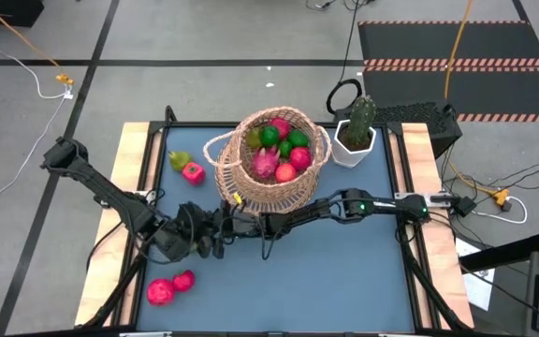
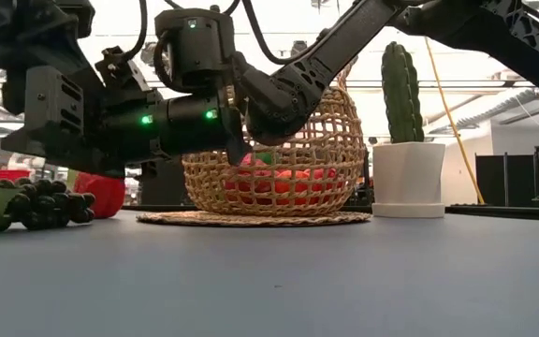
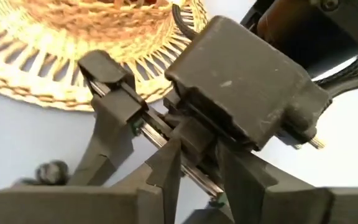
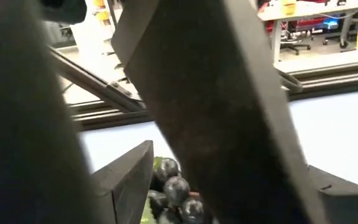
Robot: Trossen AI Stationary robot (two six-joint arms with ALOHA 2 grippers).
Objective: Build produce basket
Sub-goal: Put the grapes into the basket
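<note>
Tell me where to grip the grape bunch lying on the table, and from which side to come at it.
Grip the grape bunch across its middle, coming down from above. In the low view it lies flat and long on the table, a low mound of small round berries with a green leaf at one end, so fingers closing across the narrow width should catch several berries. Both arms crowd that spot, hiding it from overhead.

Robotics lab or workshop: bare concrete floor (image 1: pixel 204 37) with loose cables (image 1: pixel 26 51), striped hazard mat (image 1: pixel 457 64), desks with office chairs (image 4: pixel 291 43) beyond the table.
</note>
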